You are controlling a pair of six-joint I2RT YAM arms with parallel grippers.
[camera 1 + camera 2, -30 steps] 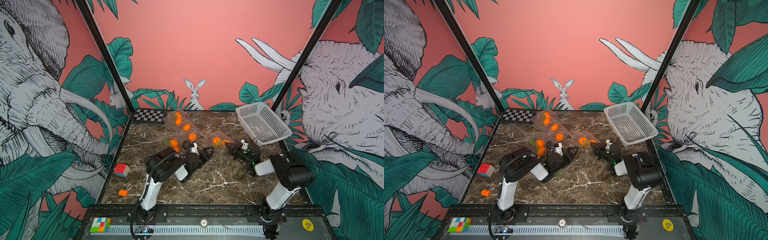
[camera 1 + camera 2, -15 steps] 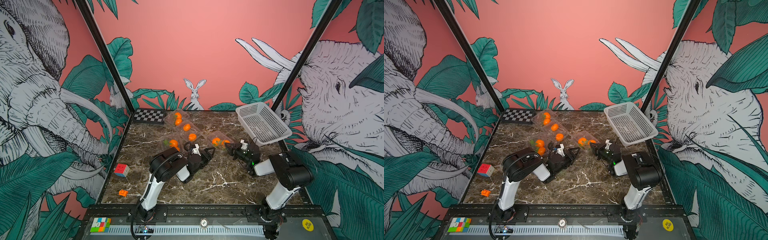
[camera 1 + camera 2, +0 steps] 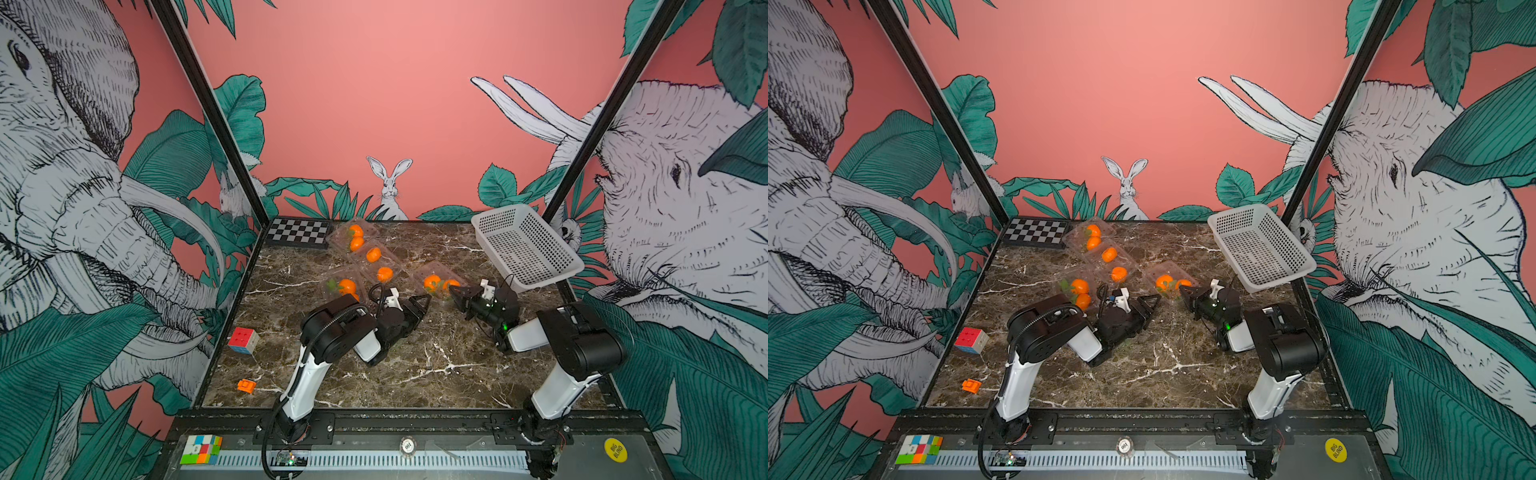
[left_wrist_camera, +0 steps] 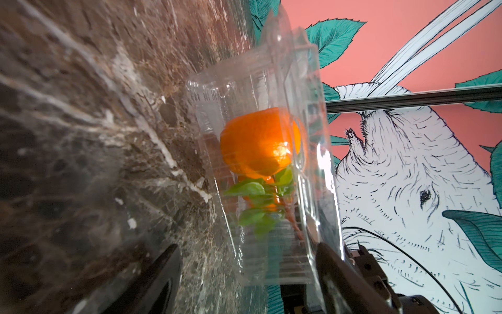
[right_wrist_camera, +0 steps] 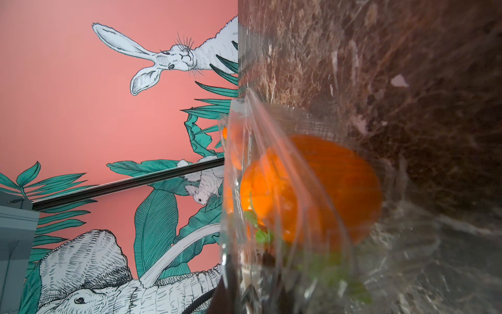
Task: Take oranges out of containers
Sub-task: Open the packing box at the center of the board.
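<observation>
box (image 3: 441, 268): a clear clamshell of thin, ribbed plastic; it lay at one o'clock on the marble table (image 3: 415, 365), lid seemingly down.
oranges (image 3: 432, 281): two sat inside it, round and glossy, with soft green leaves (image 4: 248, 189).
right gripper (image 3: 455, 292): clenched on the box's thin lip at its four o'clock end.
left gripper (image 3: 426, 300): released, with its fingers (image 4: 165, 271) spread about the box's seven o'clock corner.
handling: we judged the box light, springy and slippery, apt to skid or buckle, so best taken by its stiffer rim. The oranges would roll and bruise, so we would grip across the middle, clear of the leaves.
other boxes (image 3: 392, 259): three more held fruit toward eleven o'clock.
</observation>
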